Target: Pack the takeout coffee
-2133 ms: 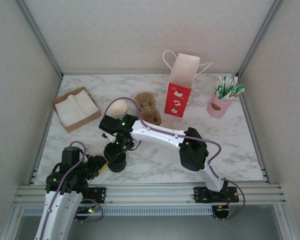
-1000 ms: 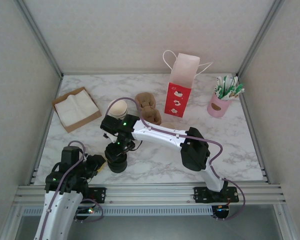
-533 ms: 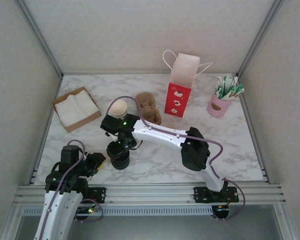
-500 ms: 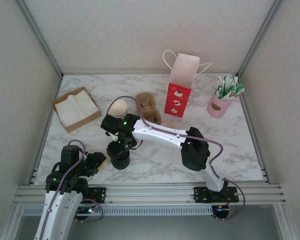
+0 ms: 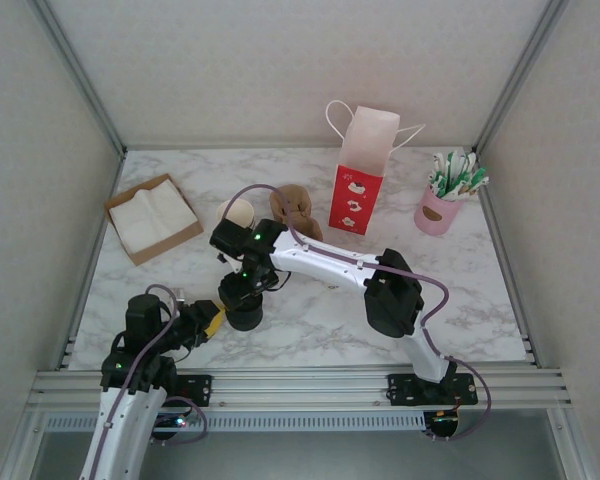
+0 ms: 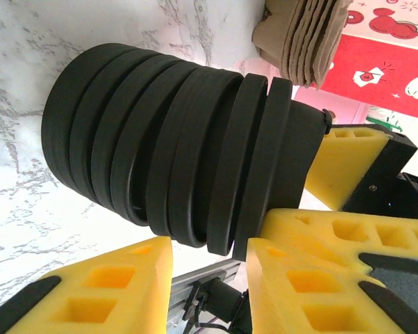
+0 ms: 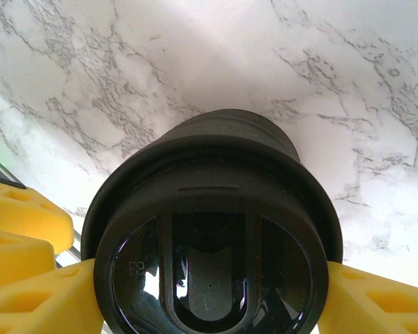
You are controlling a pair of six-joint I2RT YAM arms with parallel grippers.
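Your right gripper [image 7: 209,306] has moved, with the lid stack [image 6: 160,139], a little farther from the bases, and seems clamped on its top lid [image 7: 212,209]. Your left gripper [image 6: 207,261] is at the stack's left side, grip unclear. Cream cups [image 5: 237,212] stand just behind the stack, the bag [image 5: 357,190] back-right.

Lower right of table [image 5: 480,300] bare — room to pass. Mid frame: right arm [image 5: 325,262] & lid stack [image 5: 242,318] block — bag [image 5: 356,195] up top.
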